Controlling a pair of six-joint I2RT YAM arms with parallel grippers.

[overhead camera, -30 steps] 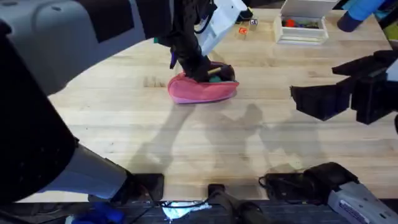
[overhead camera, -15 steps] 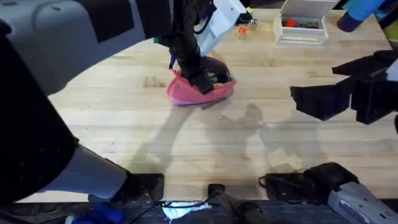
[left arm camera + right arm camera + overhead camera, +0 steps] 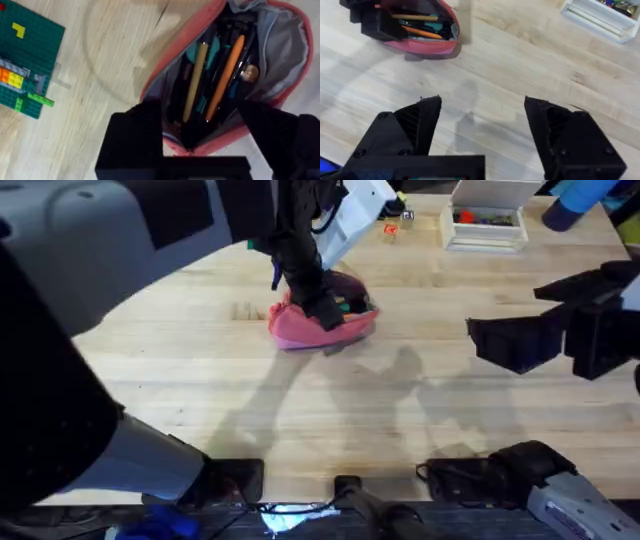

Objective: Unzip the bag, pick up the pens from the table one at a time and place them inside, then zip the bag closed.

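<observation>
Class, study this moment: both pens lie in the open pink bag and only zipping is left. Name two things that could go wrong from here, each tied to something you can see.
1. The bag gapes wide, and the orange pen and tan pen lie close under the opening; the closing zipper might catch on one.
2. The left end effector straddles one end of the bag, while the open right end effector sits far off over the table. With nothing bracing the soft bag, a pull may drag it instead of closing it.

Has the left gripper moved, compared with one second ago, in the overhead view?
Only its fingers have. The left gripper has opened wide while staying in place, and the pink bag beneath it has changed shape.
</observation>
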